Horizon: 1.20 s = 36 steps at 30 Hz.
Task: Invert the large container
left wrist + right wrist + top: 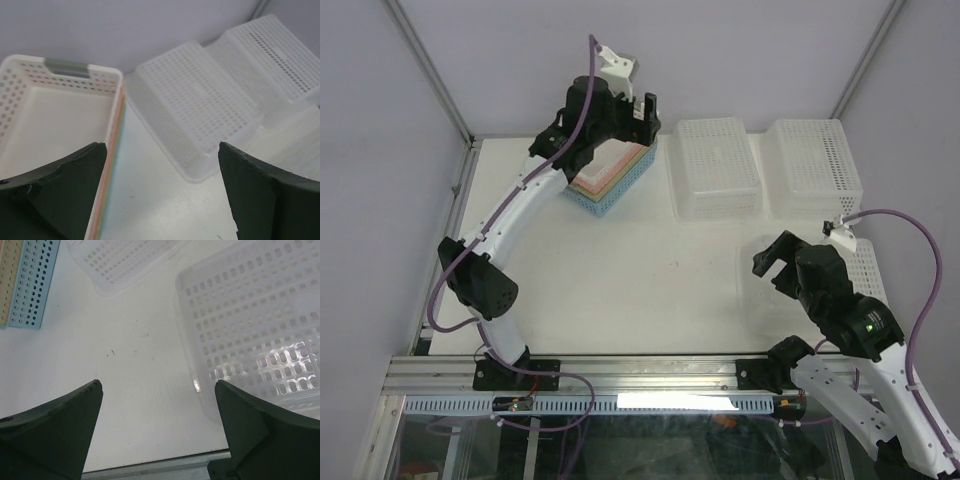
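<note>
Top view: white desk (650, 290) w/ two arms. Left gripper (638, 110) hung over a stack of colored baskets (610, 185) at back left, fingers spread wide, holding nothing. Right gripper (772, 262) was likewise spread and empty, above the clear container (868, 268) at the desk's right side, partly under the right arm; which way up it sat was unclear. Two white baskets, one (718, 165) center-back, another (815, 155) beside it, lay upside down.
</note>
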Tool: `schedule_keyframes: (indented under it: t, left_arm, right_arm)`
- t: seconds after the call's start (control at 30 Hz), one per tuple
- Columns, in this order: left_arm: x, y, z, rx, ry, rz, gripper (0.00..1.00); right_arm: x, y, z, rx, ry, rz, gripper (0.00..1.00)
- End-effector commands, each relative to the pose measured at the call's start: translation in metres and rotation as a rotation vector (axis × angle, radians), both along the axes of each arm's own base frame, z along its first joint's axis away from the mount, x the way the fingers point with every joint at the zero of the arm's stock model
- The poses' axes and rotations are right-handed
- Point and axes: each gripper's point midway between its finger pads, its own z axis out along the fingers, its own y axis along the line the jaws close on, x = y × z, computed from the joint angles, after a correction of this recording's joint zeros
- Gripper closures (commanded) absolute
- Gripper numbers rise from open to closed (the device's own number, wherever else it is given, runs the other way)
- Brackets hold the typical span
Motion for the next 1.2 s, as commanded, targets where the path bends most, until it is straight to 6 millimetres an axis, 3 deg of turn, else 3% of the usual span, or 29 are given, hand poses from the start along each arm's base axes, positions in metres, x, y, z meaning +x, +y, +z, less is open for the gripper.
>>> schedule_keyframes:
  t: [0.0, 0.23, 0.4, 0.57, 0.8, 0.93, 1.03, 1.17]
  left_arm:
    - [0.035, 0.052, -0.031, 0.107, 0.062, 0.064, 0.01]
    - [0.066, 0.065, -0.105, 0.252, 0.2, 0.079, 0.01]
    - [0.067, 0.06, -0.121, 0.26, 0.233, 0.055, 0.03]
    - [0.07, 0.063, -0.134, 0.265, 0.262, 0.064, 0.21]
    - [0.07, 0.061, -0.132, 0.252, 0.26, 0.064, 0.48]
    - [0.068, 0.062, -0.126, 0.254, 0.25, 0.065, 0.71]
    - [0.065, 0.069, -0.106, 0.245, 0.219, 0.092, 0.9]
    - [0.06, 0.077, -0.062, 0.22, 0.138, 0.118, 1.0]
  right_arm:
    - [0.012, 0.009, 0.013, 0.034, -0.063, 0.02, 0.01]
    - [0.002, -0.001, 0.013, 0.021, -0.065, -0.004, 0.01]
    - [-0.002, -0.006, 0.015, 0.03, -0.079, -0.016, 0.01]
    - [-0.001, -0.006, 0.013, 0.021, -0.071, -0.019, 0.01]
    - [-0.001, -0.005, 0.012, 0.012, -0.059, -0.01, 0.01]
    - [-0.001, -0.004, 0.012, 0.022, -0.062, -0.009, 0.01]
    - [-0.002, -0.004, 0.011, 0.024, -0.06, -0.007, 0.01]
    - [0.0, -0.001, 0.01, 0.022, -0.051, -0.001, 0.01]
